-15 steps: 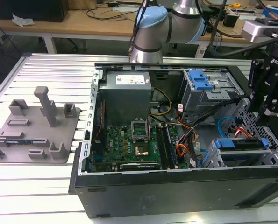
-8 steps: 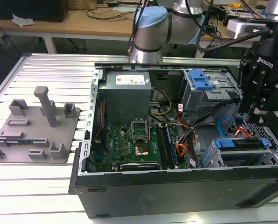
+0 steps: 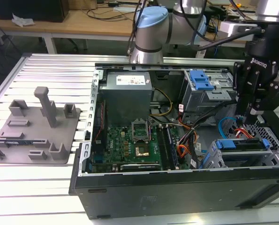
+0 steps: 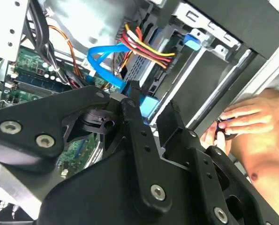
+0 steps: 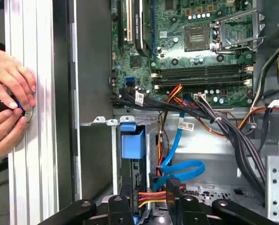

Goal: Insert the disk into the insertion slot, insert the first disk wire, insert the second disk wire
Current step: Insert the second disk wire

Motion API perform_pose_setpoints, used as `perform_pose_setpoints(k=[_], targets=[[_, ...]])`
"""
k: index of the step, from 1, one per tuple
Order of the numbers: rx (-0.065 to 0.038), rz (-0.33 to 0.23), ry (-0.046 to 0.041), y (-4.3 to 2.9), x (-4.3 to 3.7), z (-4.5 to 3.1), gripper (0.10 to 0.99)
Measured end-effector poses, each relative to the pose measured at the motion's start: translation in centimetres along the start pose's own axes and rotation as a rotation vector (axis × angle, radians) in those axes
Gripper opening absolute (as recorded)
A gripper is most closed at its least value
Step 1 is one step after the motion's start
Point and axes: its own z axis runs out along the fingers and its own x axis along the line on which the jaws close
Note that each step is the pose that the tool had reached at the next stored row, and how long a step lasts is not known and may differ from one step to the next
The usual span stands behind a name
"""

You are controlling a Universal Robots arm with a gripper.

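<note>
My gripper (image 5: 147, 191) hangs with its fingers apart, right by the red-orange wires (image 5: 153, 197) and blue cable (image 5: 179, 168). The disk (image 5: 132, 143) is sitting in its slot (image 3: 275, 143).

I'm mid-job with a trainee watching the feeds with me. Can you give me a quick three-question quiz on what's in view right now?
1. True or false: the person's hands are inside the computer case.
2. The gripper is nearest to: A) the power supply, B) the first disk wire, C) the memory slots.
3. Fill in: the second disk wire is coloured ___.
Key: 1 false, they rest on the slatted table outside the case; 2 B; 3 blue.
</note>
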Motion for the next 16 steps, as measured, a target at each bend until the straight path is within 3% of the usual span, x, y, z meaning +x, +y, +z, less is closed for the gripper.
perform_pose_setpoints(k=[5, 13, 15, 16], targets=[[0.012, -0.039, 0.0329, 0.10, -0.52, 0.18, 0.424], [0.015, -0.044, 0.0502, 0.30, -1.03, 0.83, 0.424], [0.023, -0.042, 0.0518, 0.34, -1.17, 0.93, 0.424], [0.033, -0.040, 0.0527, 0.39, -1.31, 0.97, 0.424]])
